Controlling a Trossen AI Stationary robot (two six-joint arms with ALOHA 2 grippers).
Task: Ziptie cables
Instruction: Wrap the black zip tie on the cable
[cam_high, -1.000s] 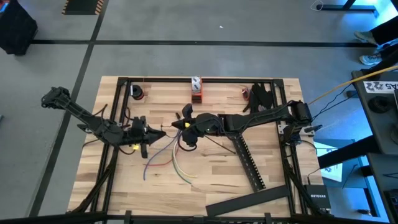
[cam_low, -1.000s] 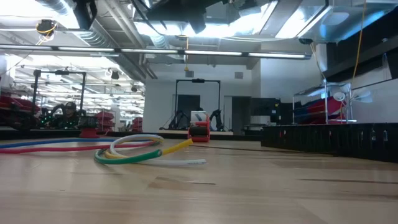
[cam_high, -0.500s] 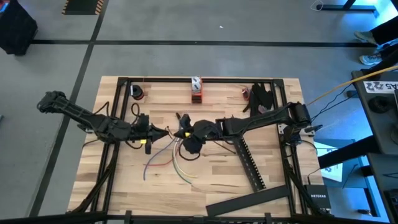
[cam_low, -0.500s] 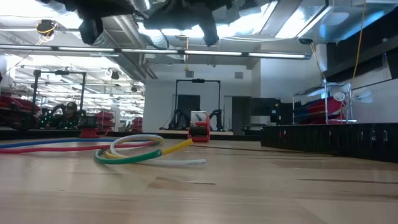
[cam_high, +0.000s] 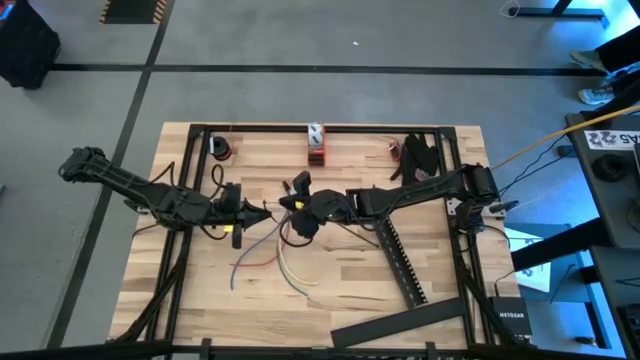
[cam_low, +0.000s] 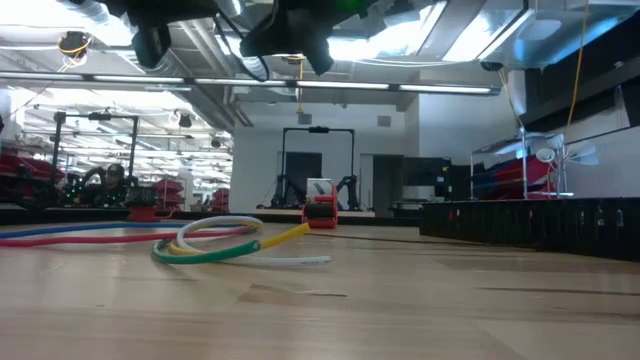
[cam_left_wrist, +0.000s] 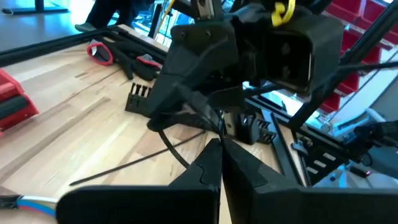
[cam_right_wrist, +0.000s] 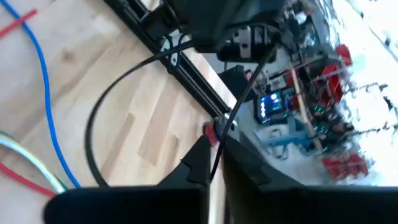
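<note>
Two arms over a wooden table (cam_high: 350, 290), grippers tip to tip near its middle.

Left gripper (cam_high: 262, 212): reaching in from the left side and raised clear of the tabletop. Fingers pressed together, pinching a thin black strip (cam_left_wrist: 180, 155). In the left wrist view, fingertips (cam_left_wrist: 219, 144) closed on the strip, with the body of the other arm's gripper directly ahead and very near.

Right gripper (cam_high: 292, 200): reaching in from the right side, just beside the left gripper and facing it, also raised. Fingers pressed close on the same black strip, seen in the right wrist view running up through the narrow slit between the tips (cam_right_wrist: 214, 149) and curving out into an open loop ahead of them.

Cables (cam_high: 275, 250): a loose bunch of blue, red, white and yellow-green wires, flat on the table beneath both grippers and fanning away from them toward the front edge. Not inside the strip's loop, and touched by neither gripper. In the low view, coiled on the wood (cam_low: 205, 245) with the dark grippers high above.

Slotted black bar (cam_high: 400, 255): flat on the table under the right forearm, well apart from the cables.

Red-and-white object (cam_high: 316, 143): at the far edge, beyond the right gripper.
</note>
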